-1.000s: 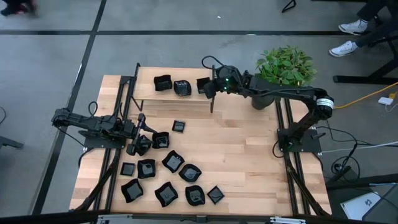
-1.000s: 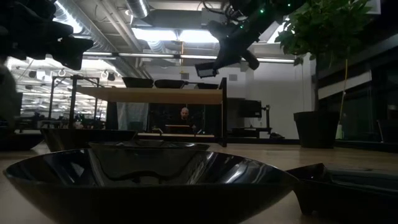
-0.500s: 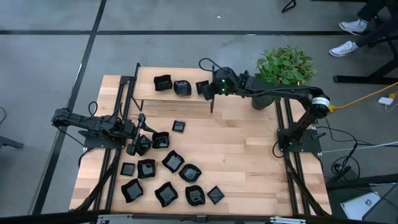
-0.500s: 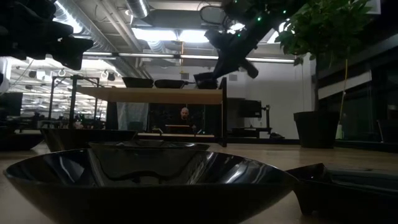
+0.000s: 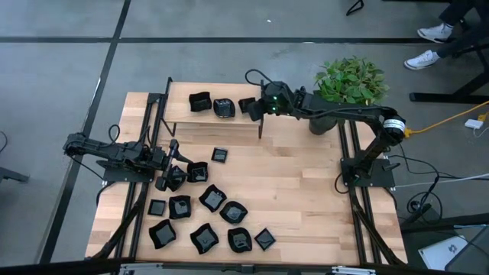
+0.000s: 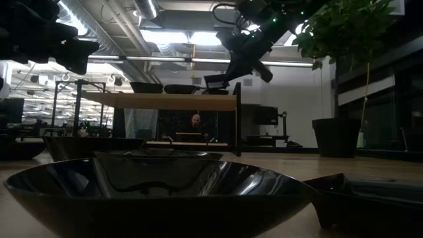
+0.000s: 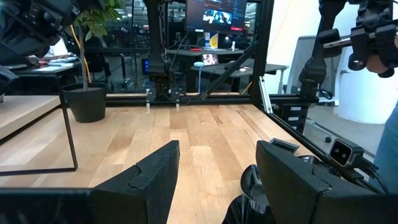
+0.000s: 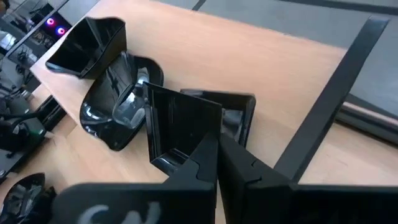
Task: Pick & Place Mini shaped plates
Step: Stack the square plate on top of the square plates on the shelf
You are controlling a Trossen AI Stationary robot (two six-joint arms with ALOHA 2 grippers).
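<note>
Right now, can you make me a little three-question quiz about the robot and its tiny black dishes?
1. True or false: the right pincer is shut on a glossy black square mini plate.
2. How many black dishes sit on the raised wooden shelf, not counting the held one? A) three B) five
3. Fill in: the left pincer is ____ above the table.

Key: 1 true; 2 A; 3 open.

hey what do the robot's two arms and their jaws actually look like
Both arms are black and slim, built of jointed tube segments. The right arm has a white band near its elbow, green lights glowing at its wrist and a black cable looping above it. The left arm is plain black with thin cables. The left gripper ends in two broad, angular matte black jaws.
</note>
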